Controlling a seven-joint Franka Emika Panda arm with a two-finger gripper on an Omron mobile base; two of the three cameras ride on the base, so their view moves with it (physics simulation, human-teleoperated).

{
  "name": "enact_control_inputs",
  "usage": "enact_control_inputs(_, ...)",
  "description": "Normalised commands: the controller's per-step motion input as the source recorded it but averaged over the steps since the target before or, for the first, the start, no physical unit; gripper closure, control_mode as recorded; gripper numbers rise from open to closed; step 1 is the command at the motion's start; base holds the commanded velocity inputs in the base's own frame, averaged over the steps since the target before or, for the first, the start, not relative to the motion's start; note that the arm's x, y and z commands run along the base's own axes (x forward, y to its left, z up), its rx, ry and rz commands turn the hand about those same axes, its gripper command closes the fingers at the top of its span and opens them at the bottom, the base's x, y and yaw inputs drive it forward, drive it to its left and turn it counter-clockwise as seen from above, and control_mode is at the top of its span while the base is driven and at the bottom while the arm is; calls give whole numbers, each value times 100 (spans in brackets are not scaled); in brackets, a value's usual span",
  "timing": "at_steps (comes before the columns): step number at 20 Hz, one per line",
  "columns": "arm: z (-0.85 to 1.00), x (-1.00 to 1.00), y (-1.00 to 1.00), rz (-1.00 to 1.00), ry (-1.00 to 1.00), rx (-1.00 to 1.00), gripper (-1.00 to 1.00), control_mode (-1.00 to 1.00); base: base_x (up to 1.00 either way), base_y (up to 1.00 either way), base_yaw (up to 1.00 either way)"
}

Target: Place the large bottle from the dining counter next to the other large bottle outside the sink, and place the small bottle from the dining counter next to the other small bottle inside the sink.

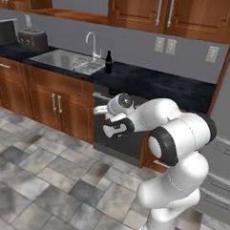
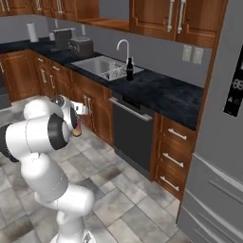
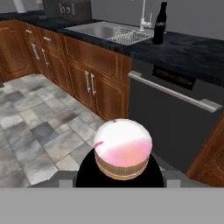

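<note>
Gripper (image 1: 103, 117) carried at chest height over the tiled floor, jaws partway apart and clamped on a dark bottle with a pink-white cap (image 3: 123, 148), seen end-on just ahead of the hand camera. Ahead of and above the gripper: black counter (image 3: 188, 52), dishwasher (image 3: 175, 113) beneath it. Second dark bottle (image 3: 159, 17) stands upright on the counter, just beside the sink (image 3: 105, 29) and faucet (image 3: 144, 17).
</note>
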Motion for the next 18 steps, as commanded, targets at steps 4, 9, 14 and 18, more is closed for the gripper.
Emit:
enact_control_inputs(4, 0, 0, 0, 0, 0, 0, 100, 100, 80, 49, -22)
enact_control_inputs(9, 0, 0, 0, 0, 0, 0, 100, 100, 68, 44, -27)
enact_control_inputs(14, 0, 0, 0, 0, 0, 0, 100, 100, 57, 41, -32)
enact_control_inputs(18, 0, 0, 0, 0, 0, 0, 100, 100, 53, 39, -31)
